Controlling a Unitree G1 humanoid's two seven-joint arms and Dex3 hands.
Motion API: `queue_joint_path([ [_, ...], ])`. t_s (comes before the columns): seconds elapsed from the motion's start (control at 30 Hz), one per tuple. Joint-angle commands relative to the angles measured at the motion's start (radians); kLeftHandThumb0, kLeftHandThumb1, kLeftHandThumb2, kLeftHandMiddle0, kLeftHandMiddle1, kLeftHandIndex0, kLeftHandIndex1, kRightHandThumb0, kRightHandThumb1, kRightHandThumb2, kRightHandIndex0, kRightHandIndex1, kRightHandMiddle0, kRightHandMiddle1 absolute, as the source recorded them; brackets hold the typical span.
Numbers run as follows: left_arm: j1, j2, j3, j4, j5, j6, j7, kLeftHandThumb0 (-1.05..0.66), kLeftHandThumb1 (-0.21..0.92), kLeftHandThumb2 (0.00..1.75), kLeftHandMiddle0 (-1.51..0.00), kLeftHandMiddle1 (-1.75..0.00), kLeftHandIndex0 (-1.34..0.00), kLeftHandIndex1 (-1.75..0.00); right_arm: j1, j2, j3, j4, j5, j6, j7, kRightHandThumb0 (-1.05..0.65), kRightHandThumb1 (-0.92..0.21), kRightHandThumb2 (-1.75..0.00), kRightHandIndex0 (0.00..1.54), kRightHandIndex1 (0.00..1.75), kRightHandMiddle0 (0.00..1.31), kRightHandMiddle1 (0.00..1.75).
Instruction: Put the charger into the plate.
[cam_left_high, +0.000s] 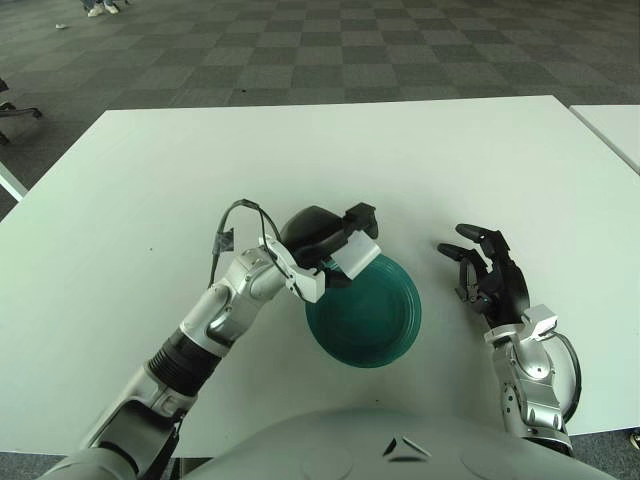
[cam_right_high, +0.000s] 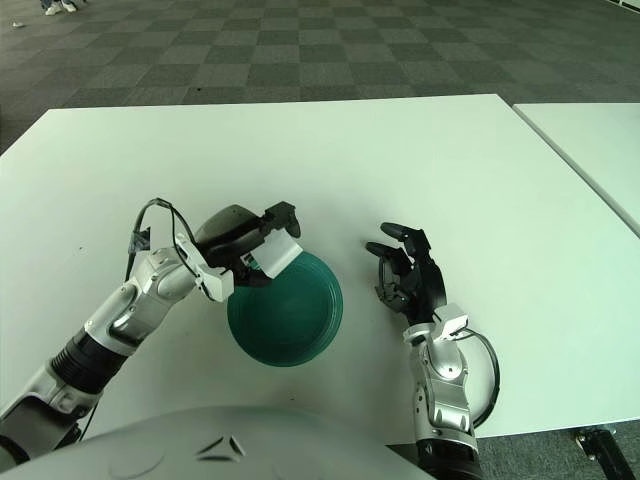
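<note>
A: Stage? White table (cam_left_high: 300, 150), green plate (cam_left_high: 375, 320) near front edge.

B: Nearly done. Left hand (cam_left_high: 318, 245) clamped on white charger (cam_left_high: 357, 255), over plate's far-left rim, unreleased. Right hand (cam_left_high: 492, 272) right of plate, fingers loose, empty.

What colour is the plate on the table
Dark teal green. The plate shows best in the left eye view, just under the left hand.

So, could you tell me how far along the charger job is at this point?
Done: the left hand has picked up the white charger. In hand: it holds the charger over the far-left rim of the green plate. Left: set it in the plate and release. The right hand shows idle to the plate's right.
</note>
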Motion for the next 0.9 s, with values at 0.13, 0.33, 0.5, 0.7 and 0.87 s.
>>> queue_joint_path([
  [0.13, 0.030, -0.004, -0.027, -0.008, 0.008, -0.025, -0.012, -0.46, 0.34, 1.28, -1.05, -1.75, -0.58, -1.75, 0.037, 0.023, -0.002, 0.075, 0.016, 0.102, -0.018, -0.53, -0.67, -0.79, 0.34, 0.87, 0.08, 1.13],
  [0.33, 0.041, 0.001, -0.037, -0.001, 0.017, -0.048, -0.010, -0.46, 0.35, 1.27, -1.04, -1.75, -0.58, -1.75, 0.034, 0.029, 0.003, 0.066, -0.001, 0.119, -0.043, -0.53, -0.67, -0.78, 0.34, 0.88, 0.06, 1.13],
  [0.5, 0.051, 0.002, -0.044, 0.002, 0.016, -0.057, -0.016, -0.46, 0.35, 1.27, -1.03, -1.75, -0.58, -1.75, 0.033, 0.032, 0.006, 0.064, -0.006, 0.124, -0.055, -0.52, -0.67, -0.78, 0.33, 0.88, 0.03, 1.13],
  [0.7, 0.069, -0.001, -0.060, 0.015, 0.022, -0.065, -0.014, -0.46, 0.35, 1.27, -1.02, -1.75, -0.58, -1.75, 0.032, 0.038, 0.007, 0.062, 0.004, 0.127, -0.055, -0.52, -0.66, -0.78, 0.33, 0.88, 0.03, 1.14],
  [0.87, 0.073, -0.007, -0.061, 0.029, 0.014, -0.082, -0.005, -0.46, 0.36, 1.26, -0.98, -1.75, -0.57, -1.75, 0.030, 0.040, 0.005, 0.063, 0.021, 0.132, -0.043, -0.53, -0.65, -0.77, 0.31, 0.89, 0.02, 1.15],
])
